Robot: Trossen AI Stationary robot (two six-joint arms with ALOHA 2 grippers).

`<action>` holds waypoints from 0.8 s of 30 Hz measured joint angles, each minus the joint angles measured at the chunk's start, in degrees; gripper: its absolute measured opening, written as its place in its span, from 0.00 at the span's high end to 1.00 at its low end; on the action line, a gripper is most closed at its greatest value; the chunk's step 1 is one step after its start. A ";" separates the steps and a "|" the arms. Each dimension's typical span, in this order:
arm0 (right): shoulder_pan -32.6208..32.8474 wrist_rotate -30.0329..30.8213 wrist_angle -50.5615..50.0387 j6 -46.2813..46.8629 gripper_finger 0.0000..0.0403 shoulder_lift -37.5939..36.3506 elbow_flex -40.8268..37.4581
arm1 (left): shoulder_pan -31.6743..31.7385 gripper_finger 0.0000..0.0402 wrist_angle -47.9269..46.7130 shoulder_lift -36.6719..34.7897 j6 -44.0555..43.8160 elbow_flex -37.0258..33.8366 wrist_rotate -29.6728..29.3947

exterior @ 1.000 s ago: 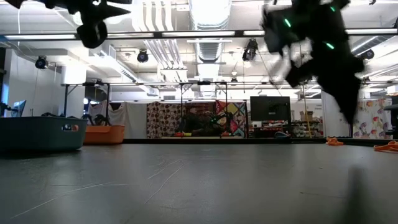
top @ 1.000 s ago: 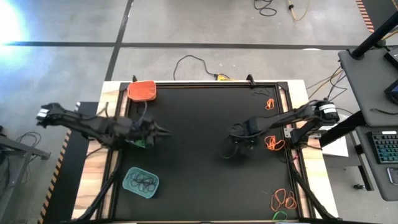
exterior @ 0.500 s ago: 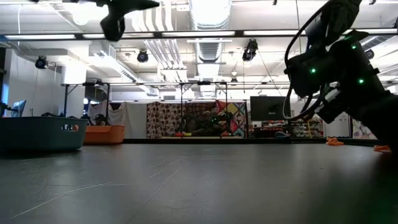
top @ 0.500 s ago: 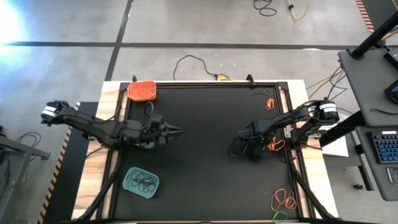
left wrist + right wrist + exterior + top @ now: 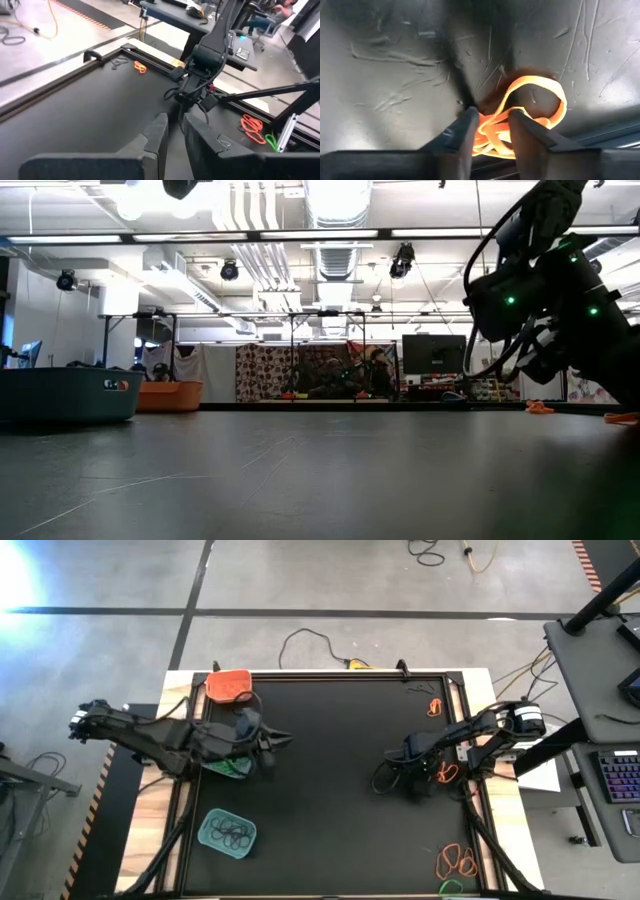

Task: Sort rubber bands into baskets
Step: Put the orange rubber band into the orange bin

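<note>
Rubber bands lie in several spots on the black tabletop: an orange clump sits between the fingers of the right pincer near the tabletop's right edge, a lone orange band lies nearer the far right corner, and more orange bands with a green one lie at the near right corner. The right pincer's fingers are closing around the orange clump and press against it on both sides, down at the surface. The left pincer hovers above the left part of the tabletop, its fingers nearly together with only a thin gap and nothing between them. An orange basket stands at the far left corner, a teal basket holding black bands sits at the near left, and a second teal basket shows partly under the left arm
</note>
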 joint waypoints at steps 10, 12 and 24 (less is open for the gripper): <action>0.02 0.58 -0.96 2.64 0.97 -0.11 4.44 | -0.02 0.88 -10.80 -2.00 6.63 6.85 -1.47; 0.02 1.19 -0.51 3.08 0.97 -0.13 7.04 | -0.01 0.88 -13.01 -2.32 7.15 7.51 -2.81; 0.00 4.40 24.76 5.74 0.97 0.25 20.14 | -0.02 0.88 -19.07 -7.68 7.47 7.79 -2.97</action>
